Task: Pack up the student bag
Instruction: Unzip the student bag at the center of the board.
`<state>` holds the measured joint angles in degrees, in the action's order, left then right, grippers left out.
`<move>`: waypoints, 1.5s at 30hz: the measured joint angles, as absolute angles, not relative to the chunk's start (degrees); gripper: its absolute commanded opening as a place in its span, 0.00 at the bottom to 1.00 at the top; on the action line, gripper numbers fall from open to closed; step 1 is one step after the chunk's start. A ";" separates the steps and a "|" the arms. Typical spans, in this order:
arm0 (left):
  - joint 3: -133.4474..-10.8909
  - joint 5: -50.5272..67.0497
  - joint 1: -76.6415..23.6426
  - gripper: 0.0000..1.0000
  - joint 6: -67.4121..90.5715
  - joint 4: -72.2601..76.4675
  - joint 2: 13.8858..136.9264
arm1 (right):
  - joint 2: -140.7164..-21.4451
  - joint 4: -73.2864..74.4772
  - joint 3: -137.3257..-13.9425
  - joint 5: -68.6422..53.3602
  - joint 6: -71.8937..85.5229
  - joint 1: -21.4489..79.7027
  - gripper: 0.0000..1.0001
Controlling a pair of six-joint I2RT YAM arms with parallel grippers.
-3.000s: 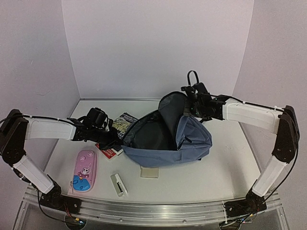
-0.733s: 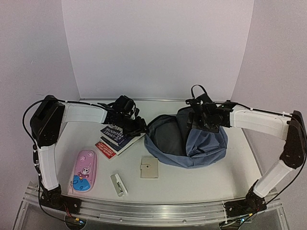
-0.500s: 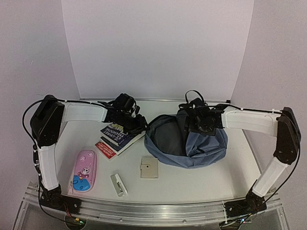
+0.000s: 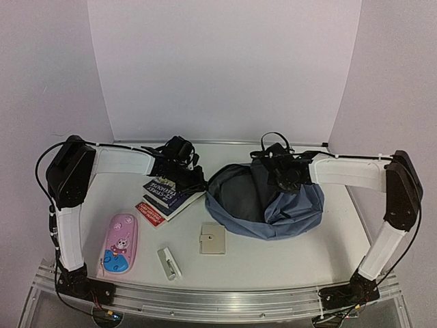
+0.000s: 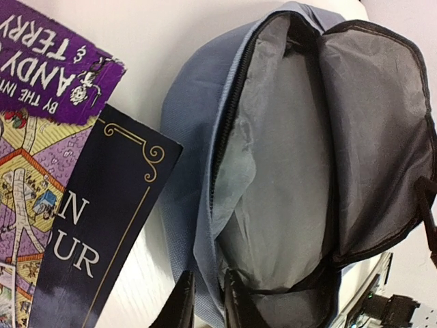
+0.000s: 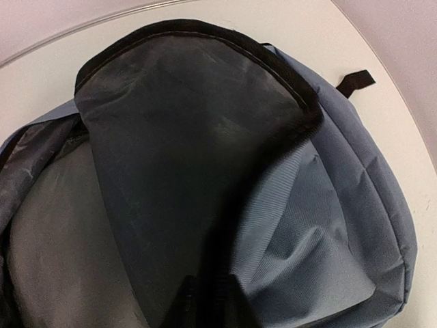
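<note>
The slate-blue student bag [image 4: 290,208] lies on the table, right of middle, its main compartment open and its grey lining showing. My left gripper [image 4: 199,180] is closing on the bag's left rim; in the left wrist view the blue rim fabric [image 5: 205,225] runs between the fingers [image 5: 183,304]. My right gripper [image 4: 285,175] is over the bag's top and is shut on the dark, black-trimmed flap [image 6: 191,116], which it holds up. Nothing shows inside the bag [image 5: 287,171].
A stack of books [image 4: 166,196] lies just left of the bag; a purple book [image 5: 41,102] and a navy one [image 5: 95,225] show in the left wrist view. A pink pencil case [image 4: 120,243], a small white item [image 4: 168,262] and a beige wallet [image 4: 212,239] lie near the front.
Over three seconds both grippers have carried the bag to the right, off the books. In the last half second my right gripper has shifted slightly left with the flap.
</note>
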<state>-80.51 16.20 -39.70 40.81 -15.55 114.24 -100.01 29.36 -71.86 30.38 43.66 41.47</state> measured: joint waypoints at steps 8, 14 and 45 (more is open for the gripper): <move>-80.50 14.62 -39.68 0.00 41.68 -15.62 114.56 | -89.45 30.04 -61.69 29.88 45.25 41.45 0.00; -78.61 13.88 -38.11 0.00 43.25 -14.92 114.56 | -82.53 30.60 -53.14 26.55 48.26 41.10 0.00; -75.04 21.01 -34.33 0.50 41.98 -11.14 112.43 | -75.24 28.88 -46.47 12.04 46.85 35.38 0.87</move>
<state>-75.04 21.01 -34.33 41.98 -11.14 112.43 -75.24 28.88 -46.47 12.04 46.85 35.38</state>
